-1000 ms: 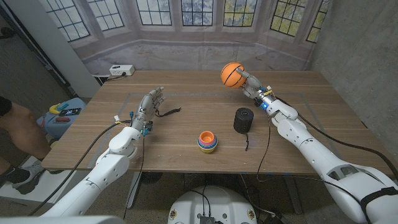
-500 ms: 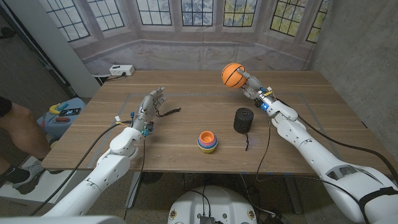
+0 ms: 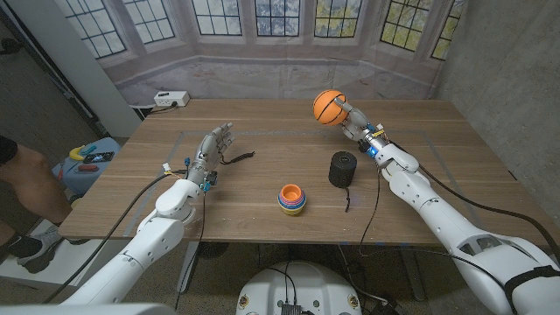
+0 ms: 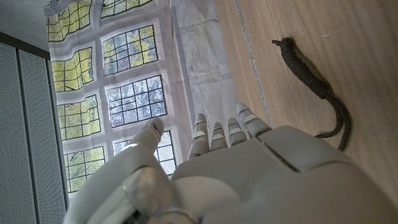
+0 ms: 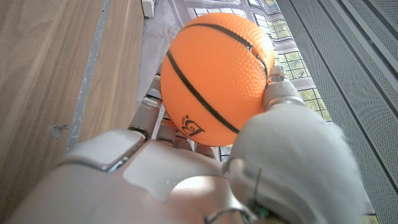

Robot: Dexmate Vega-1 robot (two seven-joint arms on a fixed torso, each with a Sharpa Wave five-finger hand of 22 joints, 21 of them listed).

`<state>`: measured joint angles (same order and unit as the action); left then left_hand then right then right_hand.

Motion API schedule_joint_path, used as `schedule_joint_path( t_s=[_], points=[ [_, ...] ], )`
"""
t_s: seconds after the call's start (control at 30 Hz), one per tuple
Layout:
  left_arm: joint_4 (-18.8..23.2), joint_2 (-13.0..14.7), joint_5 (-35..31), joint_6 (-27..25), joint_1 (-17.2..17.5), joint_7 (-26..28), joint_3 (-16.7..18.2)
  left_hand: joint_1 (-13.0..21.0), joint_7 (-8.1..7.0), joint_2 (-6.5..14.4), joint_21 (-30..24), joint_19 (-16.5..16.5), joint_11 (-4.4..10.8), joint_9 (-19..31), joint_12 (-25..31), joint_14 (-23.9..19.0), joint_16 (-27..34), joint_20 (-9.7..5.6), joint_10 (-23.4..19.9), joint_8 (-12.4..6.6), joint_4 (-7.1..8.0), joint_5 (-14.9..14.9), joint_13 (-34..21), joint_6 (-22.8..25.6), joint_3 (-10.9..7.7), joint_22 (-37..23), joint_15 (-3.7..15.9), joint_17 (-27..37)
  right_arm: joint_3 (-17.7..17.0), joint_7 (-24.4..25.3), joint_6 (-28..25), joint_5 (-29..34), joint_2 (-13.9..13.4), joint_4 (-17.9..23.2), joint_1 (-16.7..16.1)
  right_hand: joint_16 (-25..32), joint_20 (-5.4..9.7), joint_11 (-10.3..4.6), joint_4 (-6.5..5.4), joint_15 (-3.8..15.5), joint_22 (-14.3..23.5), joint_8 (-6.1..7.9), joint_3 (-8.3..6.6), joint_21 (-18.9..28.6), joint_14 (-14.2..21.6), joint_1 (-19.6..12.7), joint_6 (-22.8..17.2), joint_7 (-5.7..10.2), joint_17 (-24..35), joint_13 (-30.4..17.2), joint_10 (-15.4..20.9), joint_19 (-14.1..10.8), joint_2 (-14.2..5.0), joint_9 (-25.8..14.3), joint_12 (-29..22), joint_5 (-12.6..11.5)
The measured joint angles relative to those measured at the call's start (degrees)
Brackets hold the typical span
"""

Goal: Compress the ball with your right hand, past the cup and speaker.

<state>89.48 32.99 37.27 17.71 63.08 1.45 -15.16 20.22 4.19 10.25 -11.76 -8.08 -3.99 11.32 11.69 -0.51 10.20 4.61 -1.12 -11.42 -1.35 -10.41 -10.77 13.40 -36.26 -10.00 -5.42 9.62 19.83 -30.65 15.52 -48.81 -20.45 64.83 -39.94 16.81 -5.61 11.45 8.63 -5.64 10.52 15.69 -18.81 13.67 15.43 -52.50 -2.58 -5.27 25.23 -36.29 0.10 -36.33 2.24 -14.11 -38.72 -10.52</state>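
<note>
Wooden counter (image 3: 262, 166) carries a black cord (image 3: 234, 158) on its left half. A white power strip (image 3: 171, 98) sits at the far left corner. Window-print backdrop (image 3: 262, 26) hangs behind; a person's leg (image 3: 26, 179) shows at left

Right robot hand (image 3: 352, 117) raised, fingers curled in a grip; left robot hand (image 3: 210, 149) open, fingers apart.

The ball (image 3: 329, 107) sits behind the speaker (image 3: 343, 169), with the cup (image 3: 292, 199) left of the speaker.

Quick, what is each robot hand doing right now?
Left hand: open, holding nothing, fingers apart.
Right hand: holding the orange rubber basketball-patterned ball.
</note>
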Motion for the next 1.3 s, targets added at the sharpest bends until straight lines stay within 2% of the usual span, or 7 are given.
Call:
schedule_joint_path(
  t_s=[0.37, 0.43, 0.63, 1.0, 1.03, 1.23, 1.3],
  points=[
    [0.4, 0.0, -0.1, 0.0, 0.4, 0.3, 0.0, 0.0, 0.00, 0.0, 0.0, 0.0, 0.00, 0.0, 0.0, 0.0, 0.0, 0.00, 0.0, 0.00, 0.00, 0.0, 0.0, 0.0, 0.00, 0.0, 0.00, 0.0, -0.2, 1.5, 0.0, 0.0, -0.1, 1.4, -0.9, 0.9, 0.72, -0.98, 0.87, 1.41, 0.0, 0.01, -0.24, 0.7, 2.5, -2.3, -0.6, -1.44, 0.1, 0.3, 2.4, -0.7, 0.30, 0.0, -0.5, 0.2],
    [0.4, 0.0, -0.1, 0.0, 0.4, 0.4, -0.1, 0.0, 0.00, 0.0, 0.0, 0.0, 0.00, 0.0, 0.0, 0.0, 0.0, 0.00, 0.0, 0.00, 0.00, 0.0, 0.0, 0.0, 0.00, 0.0, 0.00, 0.0, -0.3, 2.2, 0.0, 0.2, -0.2, 1.7, -1.1, 1.4, 2.67, -1.26, 0.87, 1.94, 0.0, 0.01, -0.24, 0.9, 3.7, -3.3, -1.7, -1.81, 0.3, 0.4, 3.5, -2.7, 0.38, 0.0, -1.1, 0.1],
    [0.4, -0.3, -0.1, 0.0, 0.3, 0.3, -0.4, 0.0, 0.00, 0.0, 0.0, 0.0, 0.00, 0.0, 0.0, 0.0, 0.0, 0.00, 0.0, 0.00, 0.00, 0.0, 0.0, 0.0, 0.00, 0.0, 0.00, 0.0, -0.4, 4.3, 0.0, 0.7, -0.5, 3.2, -1.8, 2.5, 3.27, -2.29, 0.96, 3.30, 0.0, 0.92, -0.33, 1.6, 6.3, -4.2, -4.9, -2.23, 1.1, 0.4, 5.7, -4.1, 1.19, -0.1, -2.1, -0.1],
    [0.2, -0.6, -0.3, -0.5, -0.5, 0.3, -0.9, 0.0, 0.00, 0.0, 0.0, 0.0, 0.00, 0.0, 0.0, 0.0, 0.0, 0.00, 0.0, 0.00, 0.01, 0.0, 0.0, 0.0, 0.00, 0.0, 0.00, 0.0, -0.7, 8.2, -1.1, 1.4, -1.3, 5.4, -2.9, 3.9, 3.33, -2.83, 0.95, 3.11, 0.3, 2.24, -0.32, 2.0, 7.4, -5.1, -9.2, -2.55, 2.5, 0.3, 8.2, -4.6, 1.86, -0.4, -3.4, -0.1],
    [0.2, -0.6, -0.4, -0.5, -0.5, 0.3, -1.0, 0.0, 0.00, 0.0, 0.0, 0.0, 0.00, 0.0, 0.0, 0.0, 0.0, 0.00, 0.0, 0.00, 0.01, 0.0, 0.0, 0.0, 0.00, 0.0, 0.00, 0.0, -0.7, 8.7, -1.3, 1.4, -1.4, 5.6, -3.0, 4.0, 4.31, -3.06, 0.93, 3.46, 0.3, 2.36, -0.30, 2.0, 8.0, -5.1, -9.8, -2.53, 2.7, 0.3, 8.6, -5.5, 1.94, -0.4, -3.7, -0.1],
    [-0.1, -0.8, -0.4, -0.8, -1.0, 0.2, -1.3, 0.0, 0.00, 0.0, 0.0, 0.0, 0.00, 0.0, 0.0, 0.0, 0.0, 0.00, 0.0, 0.00, -0.16, 0.0, 0.0, 0.0, 0.16, 0.0, 0.00, 0.0, -0.9, 11.0, -2.3, 1.6, -2.0, 7.0, -3.6, 6.0, 4.91, -4.03, 0.70, 2.92, 0.3, 3.37, -0.05, 2.5, 9.6, -5.5, -12.8, -2.72, 3.9, 0.2, 11.8, -6.8, 2.34, -0.7, -5.2, 0.0],
    [-0.2, -0.8, -0.4, -0.8, -1.1, 0.1, -1.4, 0.0, 0.00, 0.0, 0.0, 0.0, 0.00, 0.2, 0.0, 0.0, 0.0, 0.00, 0.0, 0.00, -0.16, 0.0, 0.0, 0.0, 0.16, 0.0, 0.00, 0.0, -1.0, 11.6, -2.6, 1.6, -2.1, 7.5, -3.8, 6.5, 5.10, -4.58, 0.78, 3.80, 0.3, 3.58, 0.35, 2.7, 10.7, -5.9, -14.0, -2.82, 4.4, 0.2, 12.7, -7.0, 2.67, -0.7, -5.9, 0.0]
  ],
)
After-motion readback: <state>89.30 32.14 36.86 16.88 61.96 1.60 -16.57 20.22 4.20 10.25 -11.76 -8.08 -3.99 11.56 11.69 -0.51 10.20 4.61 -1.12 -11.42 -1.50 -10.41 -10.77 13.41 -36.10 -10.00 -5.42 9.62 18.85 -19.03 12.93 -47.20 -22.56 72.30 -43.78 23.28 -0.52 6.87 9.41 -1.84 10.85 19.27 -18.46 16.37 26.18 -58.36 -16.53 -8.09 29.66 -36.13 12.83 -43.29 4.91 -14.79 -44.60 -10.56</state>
